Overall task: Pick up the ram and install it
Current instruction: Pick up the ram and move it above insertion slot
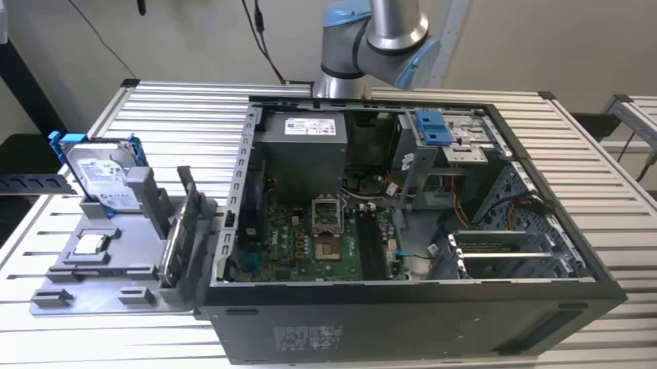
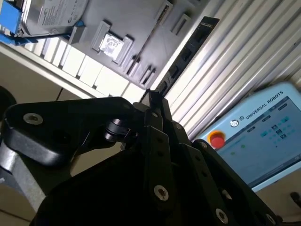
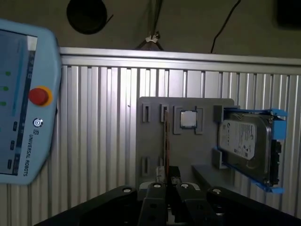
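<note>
My gripper has its black link bars drawn in until the fingertips nearly meet, with the ram pinched between them. The first wrist view shows the gripper the same way.

The ram is held in the air clear of the grey moulded tray, a thin dark stick, with only my fingertips touching it. In the first wrist view the ram is edge-on, no more than a hairline. In the second wrist view the ram turns its flat dark face, dotted with small rectangular chips. In both wrist views its near end is gripped between my fingertips.

The ram is in free air:
- A grey upright post stands well to its right in the exterior view.
- A green circuit board stands on edge in the tray, well clear of it.
- The black sheet-metal computer case, its side open, is well away from it, beyond the tray.

Farther along the tray a silver hard drive is propped up in a blue frame. A square, metal-lidded processor lies flat in a recess. Inside the case are a green motherboard and a grey boxy power supply.

Tray and case sit on a ribbed aluminium table. A pale blue teach pendant with a round red button is well apart from the tray. My arm, a silver tube with blue joint caps, rises behind the case.
</note>
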Robot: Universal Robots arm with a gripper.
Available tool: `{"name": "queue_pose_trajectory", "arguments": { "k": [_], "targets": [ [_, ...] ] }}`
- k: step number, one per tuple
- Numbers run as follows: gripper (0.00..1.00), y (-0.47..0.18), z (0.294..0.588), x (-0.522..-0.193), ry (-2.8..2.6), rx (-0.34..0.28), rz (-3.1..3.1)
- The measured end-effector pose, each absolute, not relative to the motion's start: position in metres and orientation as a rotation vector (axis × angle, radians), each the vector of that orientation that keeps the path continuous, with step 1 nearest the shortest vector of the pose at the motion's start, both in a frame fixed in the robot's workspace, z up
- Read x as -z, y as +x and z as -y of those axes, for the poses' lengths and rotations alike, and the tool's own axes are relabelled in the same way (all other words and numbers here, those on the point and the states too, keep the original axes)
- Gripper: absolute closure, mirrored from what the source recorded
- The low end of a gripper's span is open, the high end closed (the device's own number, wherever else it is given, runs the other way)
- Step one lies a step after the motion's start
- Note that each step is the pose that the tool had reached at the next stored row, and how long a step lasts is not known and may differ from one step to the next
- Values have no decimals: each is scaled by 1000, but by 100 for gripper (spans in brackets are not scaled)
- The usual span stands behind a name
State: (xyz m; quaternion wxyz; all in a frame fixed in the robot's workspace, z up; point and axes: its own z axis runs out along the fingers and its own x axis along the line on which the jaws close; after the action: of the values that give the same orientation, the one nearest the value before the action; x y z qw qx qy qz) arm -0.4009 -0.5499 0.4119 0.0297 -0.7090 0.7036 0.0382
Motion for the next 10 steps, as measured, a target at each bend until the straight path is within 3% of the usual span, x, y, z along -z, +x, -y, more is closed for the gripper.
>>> {"name": "queue_pose_trajectory", "arguments": {
  "k": [10],
  "targets": [
    [86, -401, 550, -422, -2186, -118, -2169]
  ]
}}
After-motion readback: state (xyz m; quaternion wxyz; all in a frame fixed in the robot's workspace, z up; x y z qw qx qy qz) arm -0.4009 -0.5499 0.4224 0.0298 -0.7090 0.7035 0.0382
